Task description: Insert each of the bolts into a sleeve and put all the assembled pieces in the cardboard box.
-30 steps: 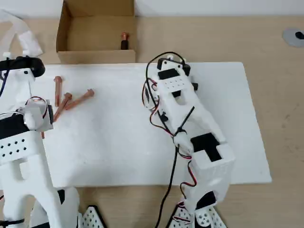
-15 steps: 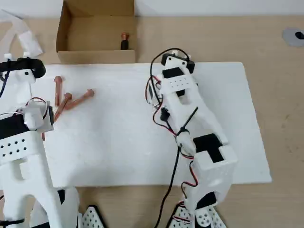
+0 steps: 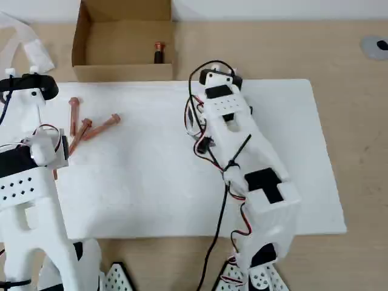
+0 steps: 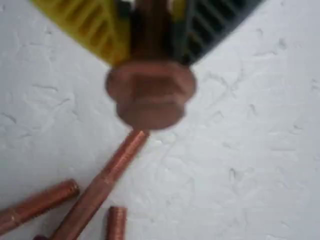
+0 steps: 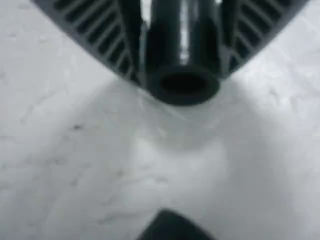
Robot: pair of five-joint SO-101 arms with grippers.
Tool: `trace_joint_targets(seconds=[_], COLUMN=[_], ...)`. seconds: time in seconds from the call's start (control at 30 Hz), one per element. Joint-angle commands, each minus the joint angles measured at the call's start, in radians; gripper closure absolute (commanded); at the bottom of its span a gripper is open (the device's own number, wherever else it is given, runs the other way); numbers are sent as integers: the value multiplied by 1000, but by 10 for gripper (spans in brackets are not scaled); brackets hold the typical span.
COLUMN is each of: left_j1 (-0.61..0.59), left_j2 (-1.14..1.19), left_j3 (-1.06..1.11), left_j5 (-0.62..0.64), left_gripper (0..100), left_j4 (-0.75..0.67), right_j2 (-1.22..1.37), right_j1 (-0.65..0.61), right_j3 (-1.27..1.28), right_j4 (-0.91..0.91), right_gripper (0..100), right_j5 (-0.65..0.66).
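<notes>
Firmly clamping a copper bolt (image 4: 150, 95) between the left fingers (image 4: 95, 25), head outward, just above loose bolts (image 3: 91, 127) on the white pad (image 3: 151, 182). Gripping a black sleeve (image 5: 184, 82) in the right fingers (image 5: 95, 30), bore facing out. Stretched from the near table (image 3: 351, 91) edge across the pad on the right, as far forward at the left. Inside the cardboard box (image 3: 91, 36), by its right wall: one assembled piece (image 3: 158, 53).

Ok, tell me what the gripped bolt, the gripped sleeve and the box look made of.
Bolt: likely copper-coloured metal, dull sheen on its flanged head.
Sleeve: black, smooth, glossy highlight; plastic or coated metal, can't tell.
Cardboard box: brown matte cardboard, folded flaps.
</notes>
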Motion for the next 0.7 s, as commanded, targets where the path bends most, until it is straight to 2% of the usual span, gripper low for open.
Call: trace_joint_targets(seconds=[0.0, 0.17, 0.33, 0.43, 0.67], left_j1=[11, 9, 63, 106, 120], left_j2=[-41, -85, -243, -378, -693], left_j3=[-32, -141, -207, -209, -137], left_j5=[12, 114, 157, 158, 201], left_gripper=[990, 990, 990, 991, 991], left_j4=[5, 32, 92, 107, 87], right_j2=[25, 25, 24, -18, -392], right_j1=[7, 2, -82, -130, -343], right_j3=[-82, -358, -688, -774, -739], right_j4=[94, 275, 520, 516, 516], right_gripper=[989, 989, 989, 989, 989], right_j5=[25, 41, 114, 160, 316])
